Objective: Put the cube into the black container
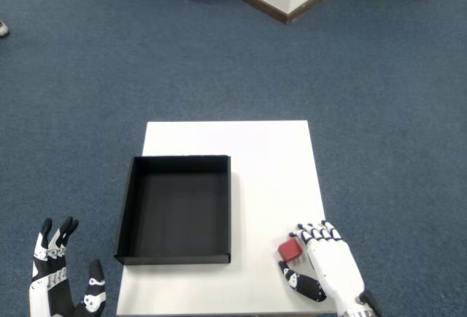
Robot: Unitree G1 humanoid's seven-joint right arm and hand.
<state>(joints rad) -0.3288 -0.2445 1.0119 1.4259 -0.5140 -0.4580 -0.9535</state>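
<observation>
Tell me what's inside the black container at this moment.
Nothing visible: the black container shows only its bare dark floor. The red cube is outside it, on the white table, against the right hand's fingers. The hand leaves the cube's right side in view.

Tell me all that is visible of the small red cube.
The small red cube is plain, matte and solid-looking. It sits on the white table near its front right corner, right of the black container and outside it. The white right hand is open around it: fingers above, thumb below. The hand leaves its right side in view.
</observation>
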